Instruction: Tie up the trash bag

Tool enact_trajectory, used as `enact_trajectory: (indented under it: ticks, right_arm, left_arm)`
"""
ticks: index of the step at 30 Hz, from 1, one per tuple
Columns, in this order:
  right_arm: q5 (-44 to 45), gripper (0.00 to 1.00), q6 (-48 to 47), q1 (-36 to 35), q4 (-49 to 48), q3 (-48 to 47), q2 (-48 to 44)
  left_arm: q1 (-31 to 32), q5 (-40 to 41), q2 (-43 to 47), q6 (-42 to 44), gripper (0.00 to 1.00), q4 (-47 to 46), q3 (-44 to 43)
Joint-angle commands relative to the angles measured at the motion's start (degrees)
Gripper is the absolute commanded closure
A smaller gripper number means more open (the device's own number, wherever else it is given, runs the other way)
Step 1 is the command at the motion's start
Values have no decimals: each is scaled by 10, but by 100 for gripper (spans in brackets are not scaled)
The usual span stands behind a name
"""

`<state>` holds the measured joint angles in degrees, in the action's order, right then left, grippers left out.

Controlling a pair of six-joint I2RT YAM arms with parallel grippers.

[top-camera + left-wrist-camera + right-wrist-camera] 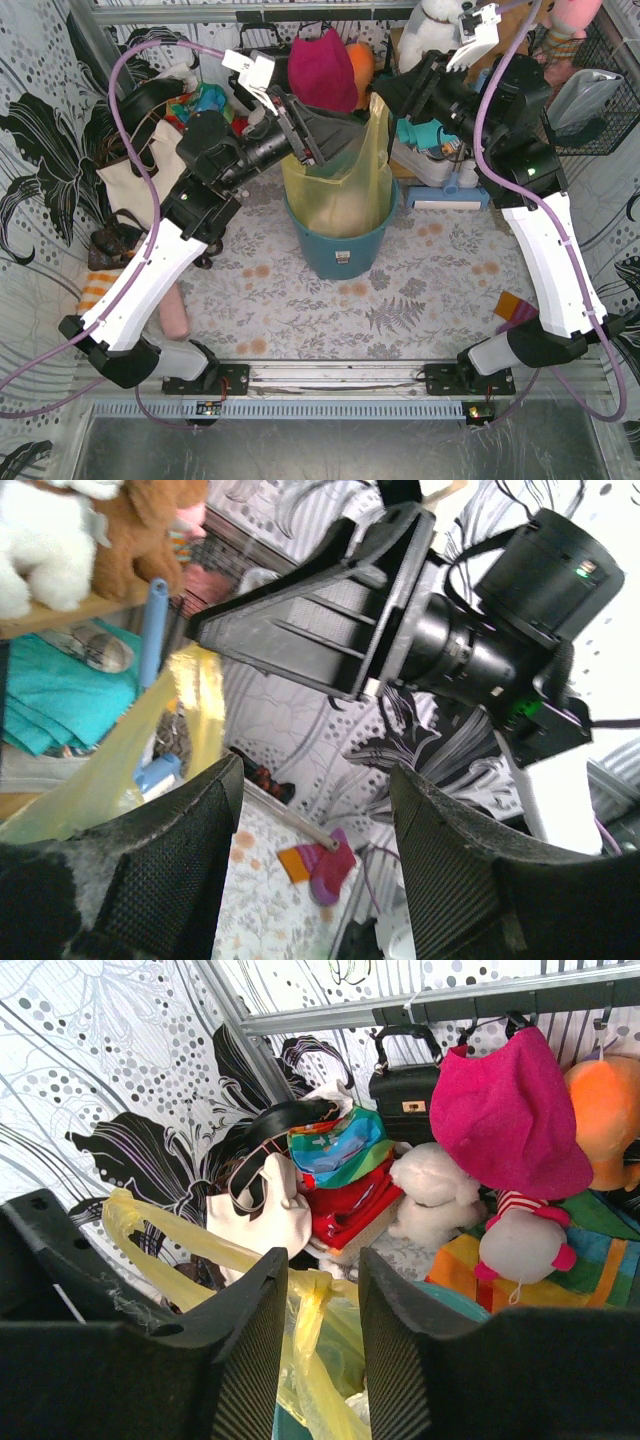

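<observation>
The trash bag (pixel 345 190) is thin yellow-green plastic, standing in a round teal bin (pixel 340 250) at the table's middle, with one corner pulled up to the right (pixel 378 110). My left gripper (pixel 352 125) hovers over the bag's mouth. In its wrist view it (pixel 315 770) is open and empty, with the bag (pixel 140 745) just outside its left finger. My right gripper (pixel 388 95) is at the raised corner. In its wrist view it (pixel 322 1257) is open, with a twisted strip of the bag (pixel 320 1310) in the gap, not pinched. A second strip (pixel 170 1225) stretches left.
A cream tote bag (pixel 135 175) leans at the left wall. A magenta hat (pixel 322 70) and plush toys hang behind the bin. A blue-and-white brush (pixel 445 190) lies to the right of the bin. Socks lie at the right (pixel 512 305) and left (pixel 95 290). A wire basket (pixel 590 100) hangs far right.
</observation>
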<state>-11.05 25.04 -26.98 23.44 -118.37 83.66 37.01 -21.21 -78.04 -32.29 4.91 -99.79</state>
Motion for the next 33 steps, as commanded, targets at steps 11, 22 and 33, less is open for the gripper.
enact_trajectory:
  ticks: [11, 22, 33]
  right_arm:
    - [1, 65, -31, -1, 19, -22, -8]
    - [-11, 99, -37, 0, 0, -8, -6]
    - [-39, 100, -21, -1, -90, 30, -46]
  left_arm:
    - [7, 55, -7, -3, 32, -111, 47]
    - [7, 47, -15, -12, 32, -131, 60]
    - [7, 16, -41, 58, 30, -183, 55]
